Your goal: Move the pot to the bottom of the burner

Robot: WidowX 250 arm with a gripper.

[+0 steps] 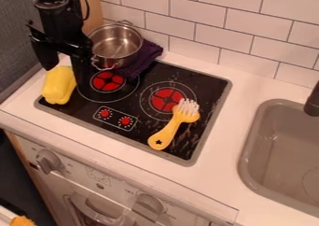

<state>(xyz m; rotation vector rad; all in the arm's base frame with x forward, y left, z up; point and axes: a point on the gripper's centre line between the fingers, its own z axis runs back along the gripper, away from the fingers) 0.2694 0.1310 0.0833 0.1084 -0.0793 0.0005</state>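
Pot (118, 42), one, noted beside one gripper (64, 76), released, two fingers parted, one yellow object (59, 86) below, pot placed partly over one purple cloth (147, 54), behind the left of two burners (108, 81), one brush (169, 129) laid partly over the right.

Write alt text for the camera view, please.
An open black robot gripper hangs over the left side of a stovetop, beside a two-handled metal pot and purple cloth at the back. A yellow toy sits at left, a yellow scrub brush by the right burner, a gray sink far right.
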